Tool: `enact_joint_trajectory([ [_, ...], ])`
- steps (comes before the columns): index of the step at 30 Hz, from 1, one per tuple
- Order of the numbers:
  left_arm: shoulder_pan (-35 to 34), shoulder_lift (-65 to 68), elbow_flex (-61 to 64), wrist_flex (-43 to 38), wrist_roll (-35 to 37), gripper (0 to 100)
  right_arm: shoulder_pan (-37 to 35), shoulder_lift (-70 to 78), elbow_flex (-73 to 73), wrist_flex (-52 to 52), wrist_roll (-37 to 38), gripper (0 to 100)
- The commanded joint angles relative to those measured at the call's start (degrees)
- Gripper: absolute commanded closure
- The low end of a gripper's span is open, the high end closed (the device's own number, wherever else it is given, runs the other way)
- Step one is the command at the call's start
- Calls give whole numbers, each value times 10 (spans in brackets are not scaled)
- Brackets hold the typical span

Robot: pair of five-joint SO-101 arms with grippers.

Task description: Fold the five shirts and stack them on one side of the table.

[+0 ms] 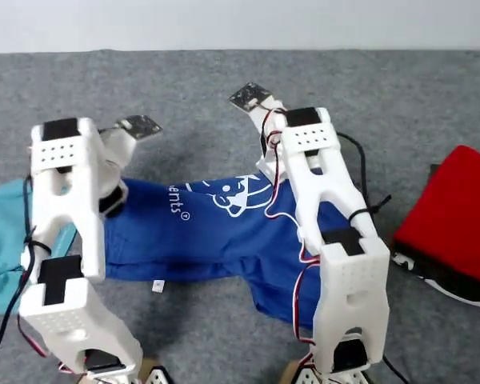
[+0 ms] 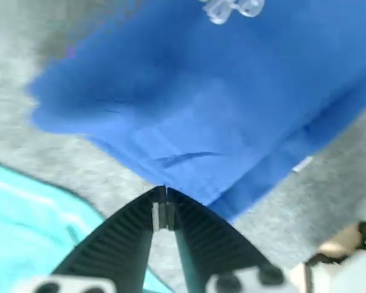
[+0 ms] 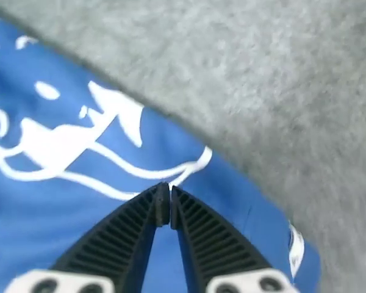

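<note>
Grey felt table (image 1: pixel 184 88) carries the blue shirt (image 1: pixel 200 232) spread at centre, between a teal shirt (image 1: pixel 0 232) at one edge and a folded red shirt (image 1: pixel 456 208) at the other. I note the left gripper (image 2: pixel 165 210) at the blue hem and the right gripper (image 3: pixel 163 207) over the print, both with fingers pressed together; whether cloth is caught is unconfirmed. I recommend verifying both pinches, then carrying the fold level under even tension.
</note>
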Motion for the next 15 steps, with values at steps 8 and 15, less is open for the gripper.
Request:
enact_joint_trajectory([
  [8, 46, -27, 234, -160, -2, 994, 1, -128, -32, 104, -37, 988],
  [15, 44, -33, 337, -151, -27, 994, 19, -156, -32, 127, -37, 988],
])
